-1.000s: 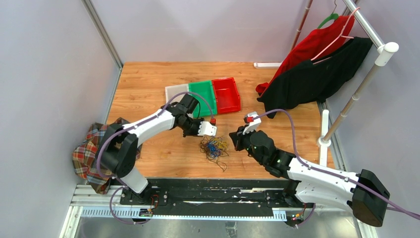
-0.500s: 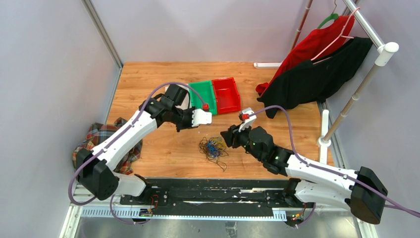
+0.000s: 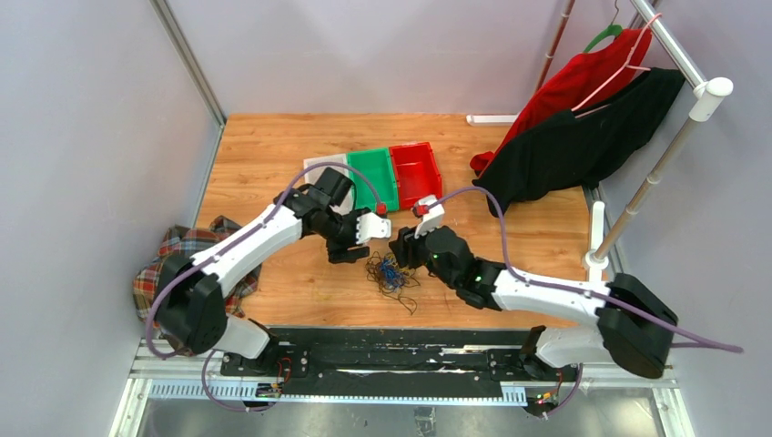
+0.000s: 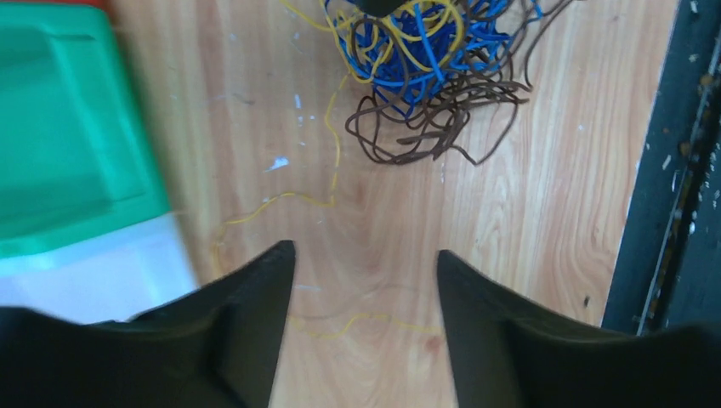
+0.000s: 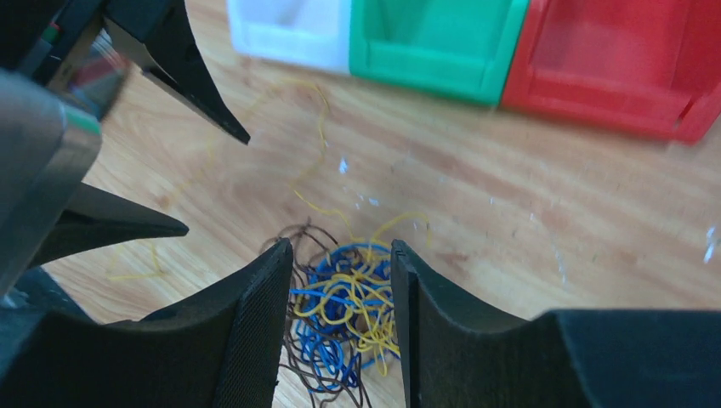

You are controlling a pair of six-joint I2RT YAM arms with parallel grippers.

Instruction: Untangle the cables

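Observation:
The cables (image 3: 391,271) lie in one tangled bunch of blue, yellow and brown wires on the wooden table. In the left wrist view the cables (image 4: 425,68) sit ahead of my left gripper (image 4: 361,257), which is open with only a loose yellow strand on the wood below it. From above, the left gripper (image 3: 349,249) hangs just left of the bunch. My right gripper (image 5: 340,248) is open, its fingers (image 5: 255,323) straddling the cables (image 5: 349,297) from above. Seen from above, the right gripper (image 3: 401,250) is at the bunch's upper right.
White bin (image 3: 320,169), green bin (image 3: 373,175) and red bin (image 3: 417,173) stand in a row behind the cables. A plaid cloth (image 3: 168,273) lies at the table's left edge. Red and black clothes (image 3: 583,118) hang on a rack at the right. A black rail (image 3: 391,350) runs along the near edge.
Both grippers went from shut to open. The left gripper swung up and now hangs beside the bunch. The right arm reached left until its fingers stood over the cables.

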